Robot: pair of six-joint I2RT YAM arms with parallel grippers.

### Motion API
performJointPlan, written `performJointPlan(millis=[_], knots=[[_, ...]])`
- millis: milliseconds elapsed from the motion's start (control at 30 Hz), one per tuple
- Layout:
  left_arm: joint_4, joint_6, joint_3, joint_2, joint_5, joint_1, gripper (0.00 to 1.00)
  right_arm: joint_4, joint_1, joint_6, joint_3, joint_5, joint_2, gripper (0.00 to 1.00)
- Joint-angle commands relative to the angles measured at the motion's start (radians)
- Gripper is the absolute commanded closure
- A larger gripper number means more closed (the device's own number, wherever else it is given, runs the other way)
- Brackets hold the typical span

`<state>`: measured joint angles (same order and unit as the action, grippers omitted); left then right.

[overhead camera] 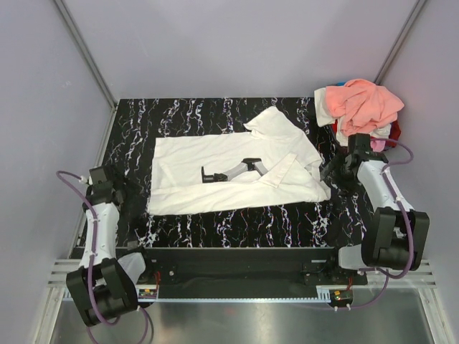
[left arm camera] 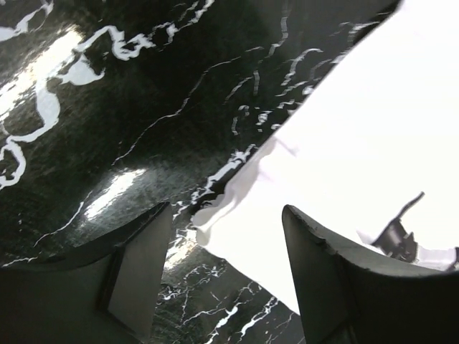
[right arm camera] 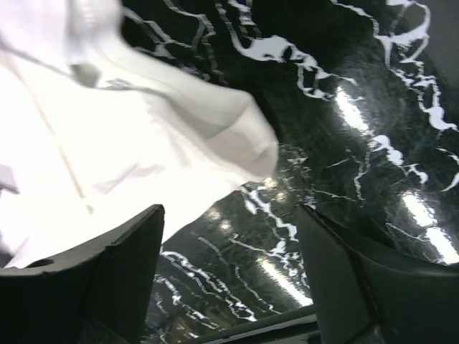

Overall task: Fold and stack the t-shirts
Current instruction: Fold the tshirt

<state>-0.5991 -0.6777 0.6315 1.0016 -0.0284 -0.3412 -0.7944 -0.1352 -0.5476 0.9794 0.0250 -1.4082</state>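
Dark fingers (left arm camera: 143, 272) of the left pincer (left arm camera: 228, 215) fill the bottom of the left wrist view. They stand apart and grip nothing. A limp corner of the white t-shirt (left arm camera: 358, 143) lies on the glossy counter (left arm camera: 107, 107), just beyond the gap between them.

On the right wrist view, the right pincer (right arm camera: 231, 215) is also spread wide and empty. A rumpled, rounded fold of the same shirt (right arm camera: 107, 143) rests on the counter ahead of its left finger.

From above, the white t-shirt (overhead camera: 193, 186) lies across the middle of the black, white-veined counter (overhead camera: 215, 222), between the two pincers. The left pincer (overhead camera: 118, 188) is near its left edge and the right pincer (overhead camera: 333, 170) is at its right edge. The left part lies flat, and the right part is creased and folded over itself. A black print (overhead camera: 233, 172) shows near the centre.

Only the overhead view shows the pile of other t-shirts (overhead camera: 362, 107) at the far right corner. Salmon-peach cloth is on top, with pale, pink and red cloth showing beneath.
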Motion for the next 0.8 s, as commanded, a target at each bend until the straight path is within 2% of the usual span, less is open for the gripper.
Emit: performJointPlan(millis=[0,100,133,233,400,500,767], knots=[[0.076,0.032,0.017,-0.052,-0.1,0.001,0.33,0.033,0.037,0.014,0.047,-0.105,0.055,0.21],[0.153,0.032,-0.003,-0.043,-0.146,0.039,0.35,0.073,0.116,0.011,0.073,-0.158,0.035,0.27],[0.172,0.032,0.003,-0.032,-0.14,0.083,0.36,0.083,0.184,0.003,0.084,-0.161,0.02,0.29],[0.226,0.015,-0.013,0.02,-0.119,0.177,0.39,0.139,0.256,-0.017,0.123,-0.248,-0.07,0.42],[0.358,-0.022,-0.101,0.068,-0.07,0.323,0.41,0.251,0.295,-0.063,0.179,-0.364,-0.25,0.65],[0.45,-0.022,-0.151,0.1,-0.058,0.366,0.42,0.238,0.304,-0.063,0.234,-0.339,-0.343,0.69],[0.579,-0.029,-0.205,0.163,-0.065,0.395,0.48,0.264,0.307,-0.066,0.281,-0.332,-0.477,0.68]])
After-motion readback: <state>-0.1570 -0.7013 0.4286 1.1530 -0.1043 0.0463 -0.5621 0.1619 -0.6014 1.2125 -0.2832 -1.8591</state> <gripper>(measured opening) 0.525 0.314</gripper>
